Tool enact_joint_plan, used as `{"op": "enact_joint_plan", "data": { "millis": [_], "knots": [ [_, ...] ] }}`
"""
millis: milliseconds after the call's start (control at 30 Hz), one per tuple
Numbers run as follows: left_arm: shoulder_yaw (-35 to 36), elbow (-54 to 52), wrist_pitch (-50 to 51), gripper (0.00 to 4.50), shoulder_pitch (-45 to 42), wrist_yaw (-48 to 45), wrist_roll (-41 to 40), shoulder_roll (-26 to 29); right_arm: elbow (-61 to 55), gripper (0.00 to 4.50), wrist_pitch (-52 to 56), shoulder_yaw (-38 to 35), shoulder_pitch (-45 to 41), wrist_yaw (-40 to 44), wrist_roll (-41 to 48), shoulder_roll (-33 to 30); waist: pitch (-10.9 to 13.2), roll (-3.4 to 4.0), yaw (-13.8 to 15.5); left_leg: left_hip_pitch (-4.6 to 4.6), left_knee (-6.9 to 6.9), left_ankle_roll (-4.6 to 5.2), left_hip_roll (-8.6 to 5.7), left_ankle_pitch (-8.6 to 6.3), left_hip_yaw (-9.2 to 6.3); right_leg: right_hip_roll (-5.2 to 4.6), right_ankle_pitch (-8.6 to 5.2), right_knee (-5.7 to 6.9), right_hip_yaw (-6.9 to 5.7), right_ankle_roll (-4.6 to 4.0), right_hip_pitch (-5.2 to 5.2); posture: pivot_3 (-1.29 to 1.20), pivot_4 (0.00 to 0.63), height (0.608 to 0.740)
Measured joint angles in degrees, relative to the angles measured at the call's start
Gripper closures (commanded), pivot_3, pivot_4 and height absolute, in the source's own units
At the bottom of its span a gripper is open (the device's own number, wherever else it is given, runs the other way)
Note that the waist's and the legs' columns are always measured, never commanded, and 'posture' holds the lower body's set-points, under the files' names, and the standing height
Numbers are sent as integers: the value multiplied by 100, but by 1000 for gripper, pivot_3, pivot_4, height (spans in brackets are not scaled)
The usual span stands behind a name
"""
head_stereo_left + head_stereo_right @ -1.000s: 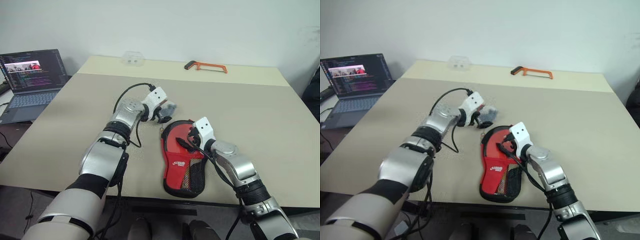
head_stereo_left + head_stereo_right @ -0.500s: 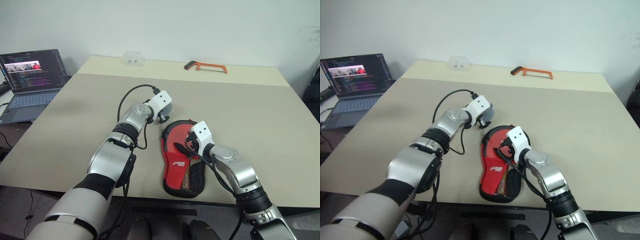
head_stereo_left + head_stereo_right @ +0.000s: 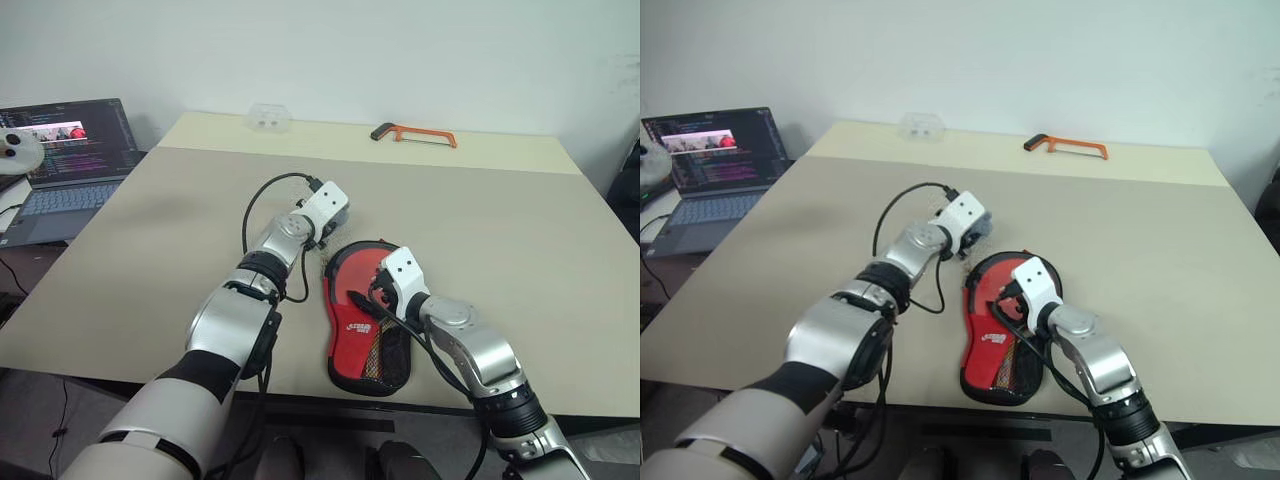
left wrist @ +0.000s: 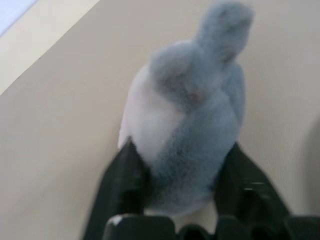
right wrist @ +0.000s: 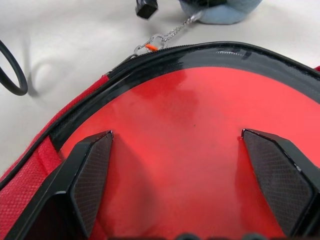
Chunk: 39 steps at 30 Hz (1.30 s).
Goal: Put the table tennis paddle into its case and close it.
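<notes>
The case [image 3: 365,315] is lying red side up on the beige table [image 3: 520,250], toward the near edge, its rounded end pointing to about twelve o'clock and its mesh-pocket end to six o'clock. A shiny red round face, apparently the table tennis paddle [image 5: 200,150], is showing inside the case's black-trimmed rim in the right wrist view, though its handle cannot be made out. The right gripper [image 3: 372,296] is hovering over the case's wide end with its two black fingers [image 5: 90,170] spread far apart, one on each side of the red face, gripping nothing. The left gripper [image 4: 180,185] is sitting just off the case's rim at about eleven o'clock, its jaws drawn in against a small grey-white plush toy that is filling the gap between them; the fluffy toy is resting on the table. A short chain with a clip [image 5: 155,40] is running from the toy to the case's zip edge. An orange hacksaw [image 3: 414,133] is lying at the far side of the table at about one o'clock from the case, well apart. A laptop [image 3: 62,160] is standing open beyond the table's left edge, at about ten o'clock.
</notes>
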Motion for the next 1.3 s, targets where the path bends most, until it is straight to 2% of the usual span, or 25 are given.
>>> {"op": "enact_joint_plan", "data": {
  "millis": [67, 133, 400, 533, 667, 1067, 1300],
  "knots": [
    [-13, 31, -25, 4090, 0, 118, 44, -46, -77, 0, 130, 50, -1, -3, -23, -18, -3, 1, 2, 4, 0, 0, -1, 0, 0, 0, 0, 0, 0, 0, 3, 0, 150, 740],
    [-125, 109, -146, 4349, -9, 278, 206, -92, -127, 0, 249, 110, -2, -5, -66, -61, -7, 3, 7, 8, 1, 0, -2, 0, -1, 0, 0, 0, -1, 1, 7, 0, 150, 740],
    [-719, 337, -550, 4372, -261, 820, 940, -550, -359, 0, 447, 255, 58, -14, -103, -108, -9, 1, 16, 16, 2, 0, -5, 0, -3, -1, -2, -3, -2, 3, 19, 0, 150, 740],
    [-794, 345, -759, 4372, -661, 1009, 1106, -874, -452, 0, 494, 267, 114, -34, -105, -92, -10, 2, 11, 15, -2, -1, -7, -1, -2, -2, -5, -11, 0, 9, 20, 0, 150, 740],
    [-871, 361, -833, 4373, -690, 1179, 1217, -1099, -586, 0, 540, 270, 207, -63, -106, -76, -13, 7, 5, 15, -4, 0, -7, -1, -1, -2, -5, -11, 1, 9, 18, 0, 150, 740],
    [-1265, 418, -1098, 4373, -688, 1201, 1566, -1739, -692, 0, 628, 295, 234, -136, -115, -28, -13, 7, 14, 15, -4, 0, -10, -1, -2, -3, -8, -12, 1, 12, 19, 0, 150, 740],
    [-1276, 418, -1332, 4374, -687, 1001, 1618, -1736, -659, 0, 601, 302, 255, -133, -120, -20, -14, 10, 9, 15, -4, 0, -9, -1, -1, -3, -14, -12, 2, 22, 19, 0, 150, 740]
  ]
}}
